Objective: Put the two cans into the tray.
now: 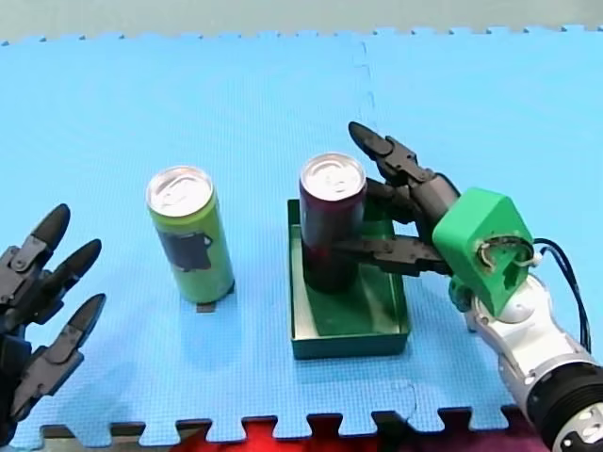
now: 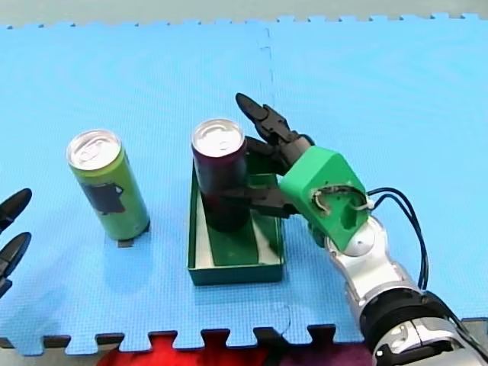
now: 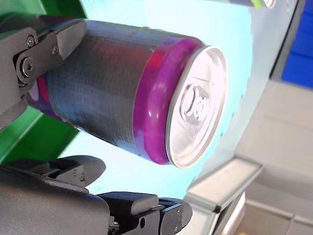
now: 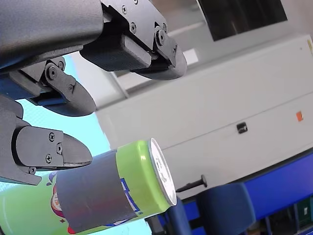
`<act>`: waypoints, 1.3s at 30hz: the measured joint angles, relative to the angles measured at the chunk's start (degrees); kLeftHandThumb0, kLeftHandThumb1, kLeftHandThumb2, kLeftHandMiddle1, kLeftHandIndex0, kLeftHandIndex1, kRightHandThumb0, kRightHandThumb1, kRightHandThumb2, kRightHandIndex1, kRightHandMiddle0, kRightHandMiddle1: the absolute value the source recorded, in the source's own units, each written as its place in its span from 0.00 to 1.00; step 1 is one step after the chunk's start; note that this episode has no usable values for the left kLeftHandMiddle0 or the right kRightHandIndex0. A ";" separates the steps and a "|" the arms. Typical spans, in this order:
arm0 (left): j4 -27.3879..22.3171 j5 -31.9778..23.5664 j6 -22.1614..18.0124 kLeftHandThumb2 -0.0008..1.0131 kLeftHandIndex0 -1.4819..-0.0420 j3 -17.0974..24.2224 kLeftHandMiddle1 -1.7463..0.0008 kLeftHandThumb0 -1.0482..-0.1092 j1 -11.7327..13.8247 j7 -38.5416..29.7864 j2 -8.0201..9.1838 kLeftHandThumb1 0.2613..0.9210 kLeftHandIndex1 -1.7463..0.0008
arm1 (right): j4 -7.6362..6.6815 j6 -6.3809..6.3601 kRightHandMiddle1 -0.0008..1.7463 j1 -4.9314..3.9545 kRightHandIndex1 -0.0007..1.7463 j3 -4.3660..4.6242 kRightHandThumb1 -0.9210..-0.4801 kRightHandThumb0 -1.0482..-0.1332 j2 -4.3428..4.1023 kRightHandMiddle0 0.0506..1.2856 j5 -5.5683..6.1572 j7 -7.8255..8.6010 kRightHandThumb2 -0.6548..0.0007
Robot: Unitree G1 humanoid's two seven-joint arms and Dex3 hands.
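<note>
Seen from the head views, taken largest to smallest: blue foam mat (image 1: pixel 236 94), jigsaw-edged tiles, matte, one seam running back past the tray. Next the green tray (image 1: pixel 349 344), shallow, rectangular, straight-walled, flat on the mat toward its near edge. Inside it, toward the far end, the purple can (image 1: pixel 332 226), upright, dark-bodied, silver lid with pull tab. Left of the tray and apart from it, the green can (image 1: pixel 193 240), upright on the mat, dark patch on its side. From the right, the right hand (image 1: pixel 405 217), black jointed fingers bracketing the purple can: one across its front at mid-height, the others past its far side. Behind it a blocky green wrist housing (image 1: pixel 480 240) with a thin black cable (image 1: pixel 565 273) looping off. At the mat's near left corner, the left hand (image 1: pixel 42 301), holding nothing, well apart from the green can. First wrist view, the right hand's, adds close detail: one finger pad (image 3: pixel 54 44) against the purple can's grey-wrapped wall, opposite fingers (image 3: pixel 58 171) clear of it, mat and tray visible through the gap, so not clamped; magenta band under the lid rim. Second wrist view adds a grey wrap round the green can's middle and black fingertips (image 4: pixel 132 44) near that can, contact unclear.
</note>
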 measured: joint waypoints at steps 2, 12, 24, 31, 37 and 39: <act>0.13 0.00 -0.17 0.29 0.70 0.04 1.00 0.00 -0.13 -0.13 0.04 1.00 1.00 | -0.02 0.01 0.00 -0.07 0.00 -0.28 0.40 0.00 -0.09 0.08 0.64 1.03 0.99; 0.44 -0.18 -0.27 0.30 0.71 0.20 1.00 0.00 -0.32 -0.65 0.19 1.00 1.00 | 0.26 -0.52 0.00 -0.45 0.00 -1.02 0.41 0.00 -0.91 0.07 2.04 5.78 0.99; -0.30 -1.17 -0.10 0.30 0.71 0.15 1.00 0.00 -0.45 -1.62 0.26 1.00 1.00 | -0.54 -1.82 0.00 0.80 0.00 -3.96 0.45 0.01 -2.87 0.06 7.05 15.32 1.00; -0.69 -1.21 0.42 0.29 0.71 0.17 1.00 0.00 -0.38 -1.69 0.26 1.00 1.00 | -1.31 -1.93 0.00 1.98 0.00 -5.12 0.48 0.03 -4.17 0.07 8.52 18.28 1.00; -0.88 -1.21 0.60 0.29 0.71 0.23 1.00 0.00 -0.30 -1.68 0.26 1.00 1.00 | -1.86 -1.50 0.00 2.47 0.00 -5.94 0.49 0.04 -4.88 0.07 9.81 20.57 1.00; -1.11 -1.25 0.69 0.29 0.71 0.24 1.00 0.00 -0.16 -1.68 0.26 1.00 1.00 | -2.10 -1.22 0.00 2.62 0.00 -6.21 0.49 0.04 -5.13 0.07 10.17 21.03 1.00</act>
